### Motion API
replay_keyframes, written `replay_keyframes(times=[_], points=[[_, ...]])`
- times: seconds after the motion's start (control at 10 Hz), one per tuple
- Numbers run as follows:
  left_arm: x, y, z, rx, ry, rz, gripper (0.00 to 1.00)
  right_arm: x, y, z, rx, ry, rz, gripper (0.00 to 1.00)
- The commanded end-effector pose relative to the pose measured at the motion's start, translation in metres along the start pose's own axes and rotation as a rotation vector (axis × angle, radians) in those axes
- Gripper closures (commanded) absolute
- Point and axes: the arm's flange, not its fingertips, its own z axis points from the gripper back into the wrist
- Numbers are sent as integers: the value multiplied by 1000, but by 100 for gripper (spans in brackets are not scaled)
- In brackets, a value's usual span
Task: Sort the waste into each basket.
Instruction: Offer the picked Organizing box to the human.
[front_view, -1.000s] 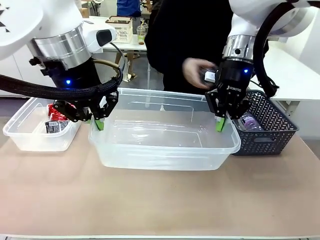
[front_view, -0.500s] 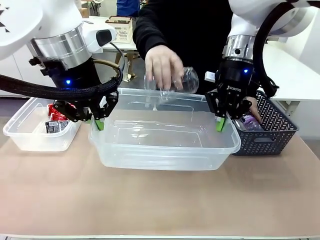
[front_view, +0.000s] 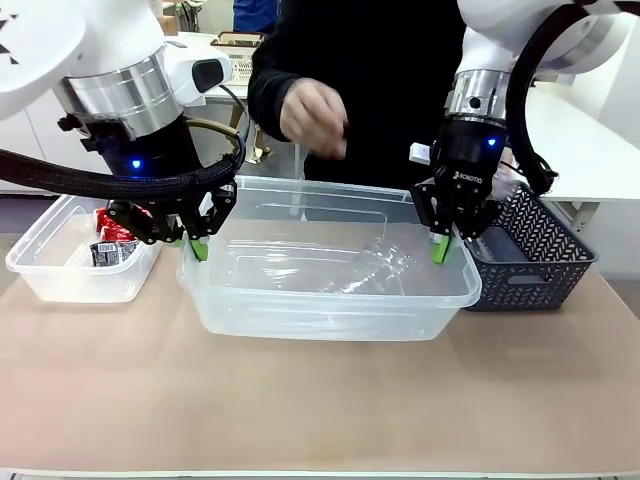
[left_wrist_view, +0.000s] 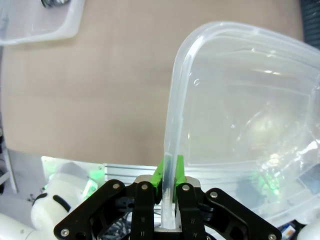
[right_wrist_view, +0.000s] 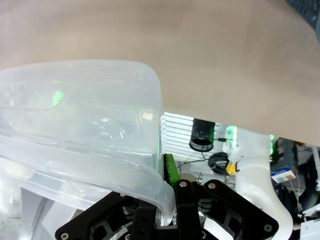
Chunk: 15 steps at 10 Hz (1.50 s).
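Observation:
A large clear tub (front_view: 330, 302) hangs above mid-table, held by its rim at both ends. My left gripper (front_view: 198, 245) is shut on the left rim (left_wrist_view: 175, 100), with green pads (left_wrist_view: 178, 167) either side of the edge. At the other end my right gripper (front_view: 441, 247) is shut on the right rim (right_wrist_view: 125, 175). Inside the tub, right of centre, lies a clear plastic bottle (front_view: 375, 268). A smaller clear tub (front_view: 60, 282) at far left holds red-black packets (front_view: 112, 240). The person's hand (front_view: 312, 115) hovers above the tub's far side, holding nothing.
A dark grey lattice basket (front_view: 540, 262) sits right of the large tub, close behind my right gripper. Bare tan table (front_view: 320, 400) stretches along the front. The person stands at the far edge behind the tub.
The person's hand let the clear bottle go; it now lies in the large tub, and the hand has risen to the left. Both grippers stayed put on the rim.

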Motion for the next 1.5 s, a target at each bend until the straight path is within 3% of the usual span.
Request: replay_keyframes(times=[0.0, 1.4], points=[[0, -1, 6, -35, -7, 9, 100, 0, 1, 1, -6, 2, 26, 100], [0, -1, 6, -35, -7, 9, 100, 0, 1, 1, -6, 2, 26, 100]])
